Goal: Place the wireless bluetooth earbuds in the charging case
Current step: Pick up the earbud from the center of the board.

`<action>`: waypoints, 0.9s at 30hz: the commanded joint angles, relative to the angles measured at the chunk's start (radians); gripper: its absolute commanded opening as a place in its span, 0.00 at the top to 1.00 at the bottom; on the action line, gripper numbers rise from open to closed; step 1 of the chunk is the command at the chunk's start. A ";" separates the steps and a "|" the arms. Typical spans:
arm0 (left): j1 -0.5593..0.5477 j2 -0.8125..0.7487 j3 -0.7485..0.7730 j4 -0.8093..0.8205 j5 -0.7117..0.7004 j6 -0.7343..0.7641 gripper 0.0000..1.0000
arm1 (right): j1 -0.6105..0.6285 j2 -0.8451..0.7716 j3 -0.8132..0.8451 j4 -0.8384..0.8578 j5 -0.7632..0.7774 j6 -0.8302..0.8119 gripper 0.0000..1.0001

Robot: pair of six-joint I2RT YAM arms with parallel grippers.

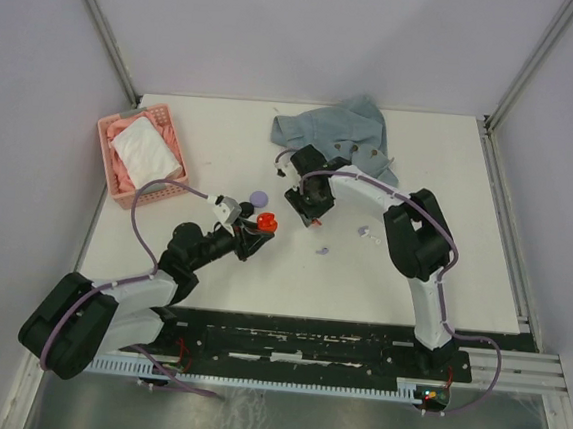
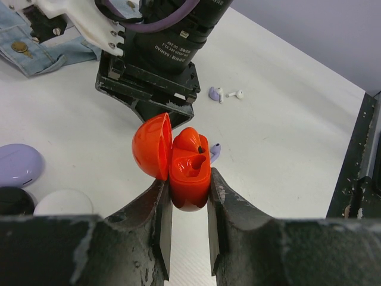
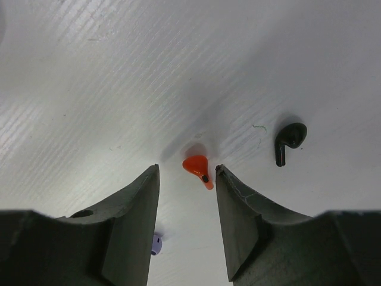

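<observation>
Clamping the open red case [image 2: 190, 170], the left gripper [image 2: 187, 196] sits beside the right gripper [image 3: 187, 171], whose jaws stand apart around a red earbud [image 3: 196, 165], both well inside the table [image 1: 222, 144] edges.

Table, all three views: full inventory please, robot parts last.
red charging case: 1, red, lid open, clamped in left fingers
red earbuds: 2, red, one on table between right fingers, one seated in that case
black earbud: 1, black, near loose red one
lilac earbuds: 2, lilac, one beside white earbuds, one to the right of the case
white earbuds: 2, white, mid-table
closed cases: 3, lilac, white, black, clustered near left arm
denim garment: 1, blue, back centre
basket: 1, pink, back left, white cloth inside
left fingers: 2, black, shut on case
right fingers: 2, black, open around loose red earbud, not touching
</observation>
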 commanded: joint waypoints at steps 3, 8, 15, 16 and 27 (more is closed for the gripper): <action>0.004 0.005 0.013 0.066 0.030 0.015 0.97 | 0.002 0.041 0.050 -0.015 0.036 -0.024 0.52; 0.004 0.009 0.011 0.074 0.035 0.015 0.97 | 0.002 0.061 0.052 -0.014 0.052 -0.024 0.61; 0.004 0.017 0.008 0.106 0.047 0.010 0.97 | 0.001 0.001 0.000 0.022 0.062 -0.013 0.78; 0.005 0.019 0.002 0.122 0.047 0.010 0.97 | 0.001 -0.030 -0.014 0.034 0.062 -0.005 0.80; -0.014 0.049 -0.019 0.279 0.091 0.080 0.97 | 0.018 -0.385 -0.218 0.145 0.065 0.099 0.86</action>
